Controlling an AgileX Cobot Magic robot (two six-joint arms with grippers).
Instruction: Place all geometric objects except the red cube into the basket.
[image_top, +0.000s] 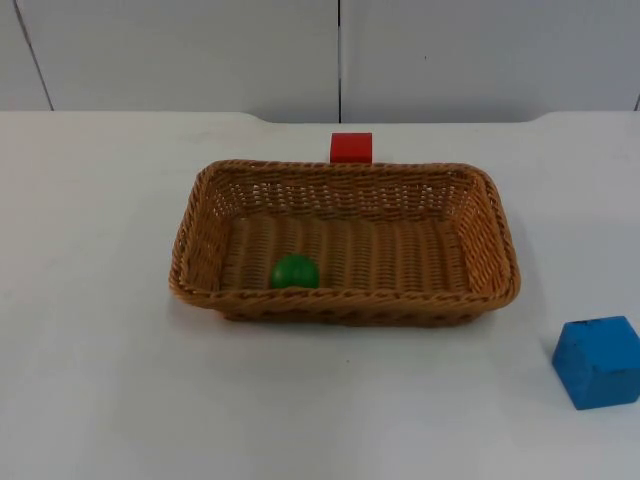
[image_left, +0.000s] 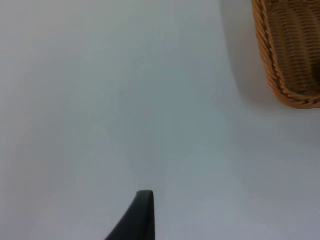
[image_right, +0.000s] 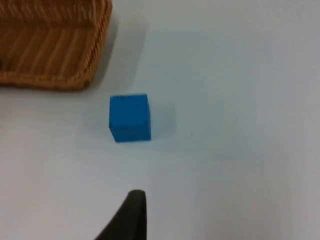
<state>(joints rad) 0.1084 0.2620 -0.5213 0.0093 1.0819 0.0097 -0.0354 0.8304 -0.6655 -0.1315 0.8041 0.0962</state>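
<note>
A brown wicker basket (image_top: 345, 303) stands in the middle of the table. Inside it, near the front left, lies a green ball (image_top: 294, 271). A red cube (image_top: 351, 147) sits on the table just behind the basket's far rim. A blue cube (image_top: 598, 361) rests on the table to the front right of the basket. My right gripper (image_right: 131, 215) hangs above the table a short way from the blue cube (image_right: 130, 118), not touching it, with the basket (image_right: 75, 80) beyond. My left gripper (image_left: 141, 216) hovers over bare table beside a corner of the basket (image_left: 280, 85).
The white table (image_top: 100, 350) spreads wide on both sides of the basket and in front of it. A grey partition wall (image_top: 200, 50) closes off the far edge.
</note>
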